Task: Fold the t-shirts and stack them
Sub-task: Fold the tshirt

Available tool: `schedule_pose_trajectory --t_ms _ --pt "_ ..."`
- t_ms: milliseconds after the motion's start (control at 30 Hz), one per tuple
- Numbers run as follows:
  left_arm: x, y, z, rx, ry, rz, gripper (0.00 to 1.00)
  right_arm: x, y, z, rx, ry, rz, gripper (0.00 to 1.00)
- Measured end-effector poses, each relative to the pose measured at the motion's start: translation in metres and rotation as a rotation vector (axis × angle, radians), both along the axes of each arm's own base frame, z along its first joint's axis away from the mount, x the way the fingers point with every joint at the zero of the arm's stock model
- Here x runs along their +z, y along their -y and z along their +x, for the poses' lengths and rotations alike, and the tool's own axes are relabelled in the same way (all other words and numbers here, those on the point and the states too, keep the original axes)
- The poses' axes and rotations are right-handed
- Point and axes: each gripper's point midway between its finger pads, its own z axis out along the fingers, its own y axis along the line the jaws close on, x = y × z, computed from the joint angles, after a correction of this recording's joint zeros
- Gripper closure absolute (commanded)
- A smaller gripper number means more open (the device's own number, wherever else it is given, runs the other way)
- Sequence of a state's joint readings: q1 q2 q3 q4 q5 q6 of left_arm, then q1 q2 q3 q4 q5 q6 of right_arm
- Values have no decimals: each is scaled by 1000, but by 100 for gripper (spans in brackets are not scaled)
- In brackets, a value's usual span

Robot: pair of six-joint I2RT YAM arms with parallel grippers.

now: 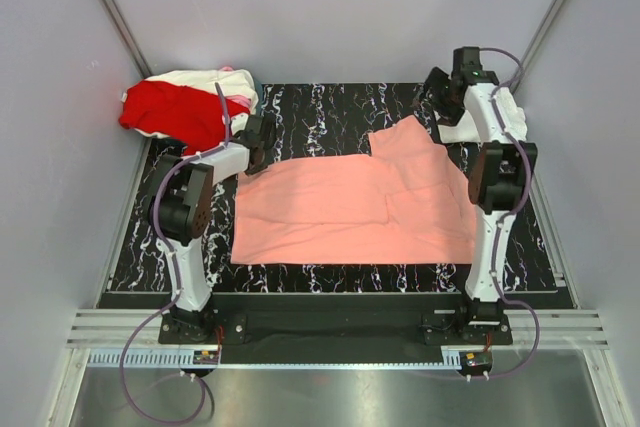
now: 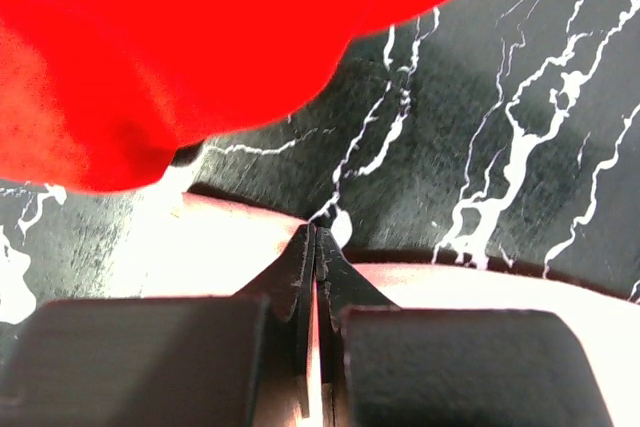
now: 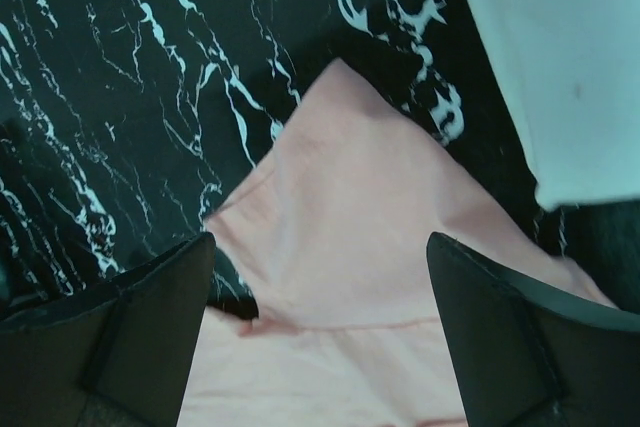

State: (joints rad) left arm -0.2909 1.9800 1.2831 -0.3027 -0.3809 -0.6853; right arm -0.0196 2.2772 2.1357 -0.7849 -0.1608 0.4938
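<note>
One salmon-pink t-shirt (image 1: 350, 212) lies flat — left claw (image 2: 315, 235) pressed together, perhaps pinching it; right claw (image 3: 320, 240) spread.

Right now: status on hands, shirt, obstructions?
Left hand shut at far-left corner of salmon-pink t-shirt. Right hand open over its sleeve. Red t-shirt pile close by left hand.

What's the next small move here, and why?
Probably lower the right gripper onto the sleeve of the pink shirt and close. Its jaws stand open above that sleeve, while the left gripper is shut at the shirt's far-left corner.
</note>
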Motion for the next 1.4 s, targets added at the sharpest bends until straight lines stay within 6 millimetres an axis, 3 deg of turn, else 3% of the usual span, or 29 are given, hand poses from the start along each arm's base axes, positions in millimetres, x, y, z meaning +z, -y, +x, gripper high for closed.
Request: schedule_pose_trajectory --t_ms 167,333,467,567,800,933,1033,1133,1267,1400 --pt "0 0 -1 -1 22 -10 100 -38 -7 35 51 -5 -65 10" --pt "0 1 0 -1 30 -12 100 -91 1 42 74 -64 -92 13" --pt "1 1 1 -1 34 -13 100 -83 1 52 80 -23 -89 21" --pt "1 1 1 0 34 -13 100 -93 -1 54 88 -27 -70 27" --pt "1 1 1 2 35 -15 100 -93 -9 63 109 24 -47 37" --pt "1 1 1 2 35 -15 100 -95 -19 63 130 29 -41 54" --pt "1 1 1 3 35 -15 100 -98 -26 61 141 24 -33 59" --pt "1 1 1 3 34 -15 100 -100 -29 59 145 24 -33 72" --pt "1 1 1 4 35 -15 100 -102 -28 56 148 17 -38 100" --pt "1 1 1 2 35 -15 100 -102 -27 52 153 -1 -47 100"
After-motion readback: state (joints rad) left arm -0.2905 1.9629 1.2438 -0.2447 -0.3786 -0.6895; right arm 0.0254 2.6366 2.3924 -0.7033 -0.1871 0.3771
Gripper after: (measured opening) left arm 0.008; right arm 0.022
